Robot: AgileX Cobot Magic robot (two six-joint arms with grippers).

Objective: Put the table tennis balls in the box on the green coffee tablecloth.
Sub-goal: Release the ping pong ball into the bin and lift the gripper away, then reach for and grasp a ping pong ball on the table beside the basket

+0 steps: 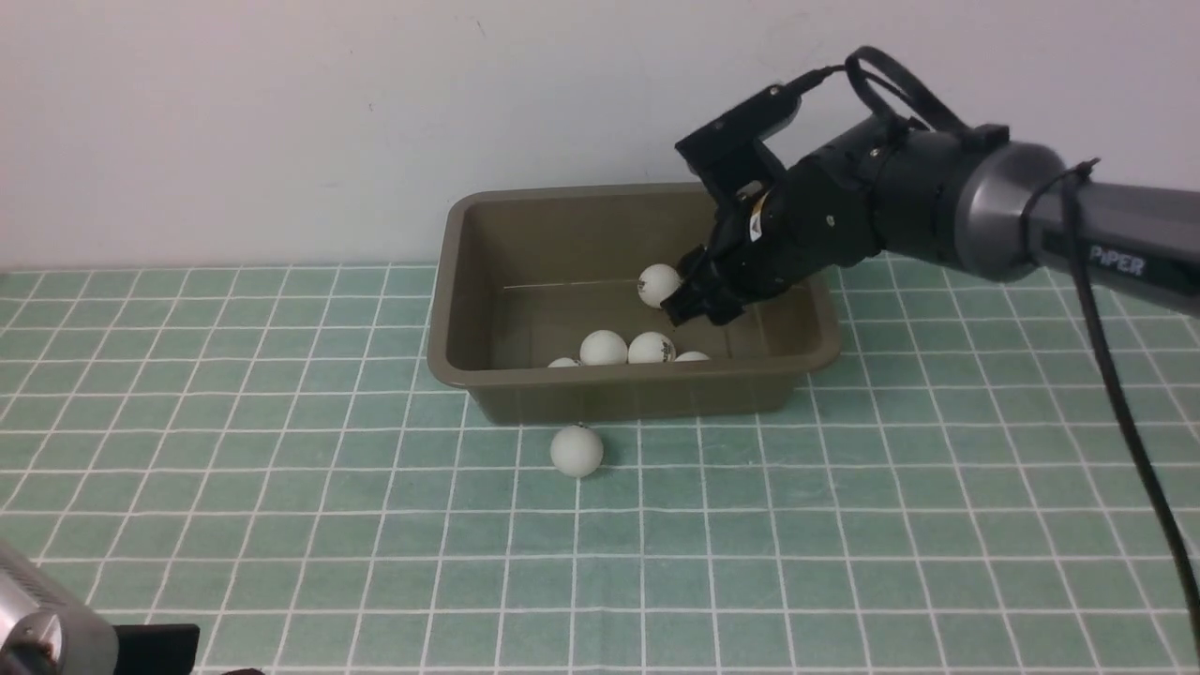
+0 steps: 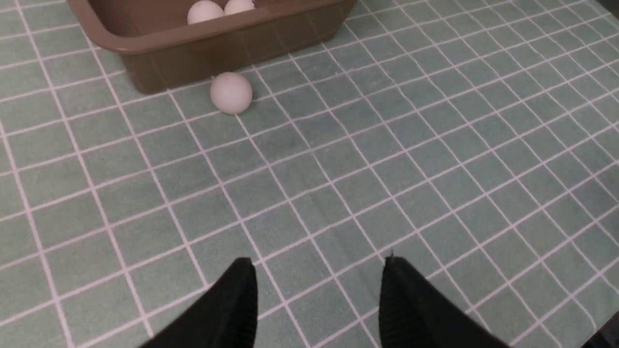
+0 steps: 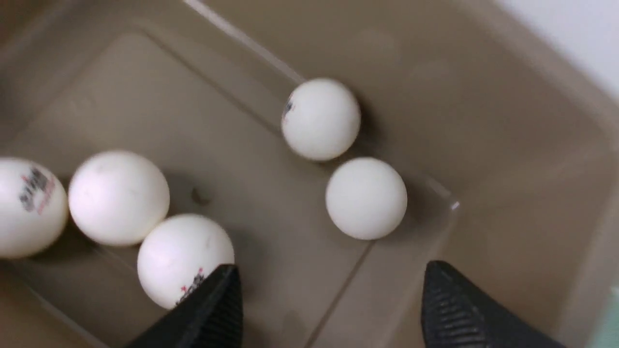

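Observation:
The olive-brown box (image 1: pixel 487 281) stands on the green checked tablecloth (image 1: pixel 281 487) and holds several white table tennis balls (image 1: pixel 603 348). My right gripper (image 1: pixel 689 302) hangs inside the box above its right half. In the right wrist view this gripper (image 3: pixel 331 278) is open with nothing between its fingers. One ball (image 1: pixel 658 285), slightly blurred (image 3: pixel 321 119), lies just off its fingertips, with another (image 3: pixel 366 198) beside it. A further ball (image 1: pixel 577 450) rests on the cloth against the box's front wall. My left gripper (image 2: pixel 316 266) stands open over bare cloth, well short of that ball (image 2: pixel 231 93).
A white wall rises right behind the box. The right arm (image 1: pixel 984 206) and its cable reach across from the right, above the cloth. Part of the left arm (image 1: pixel 47 628) shows at the lower left corner of the front view.

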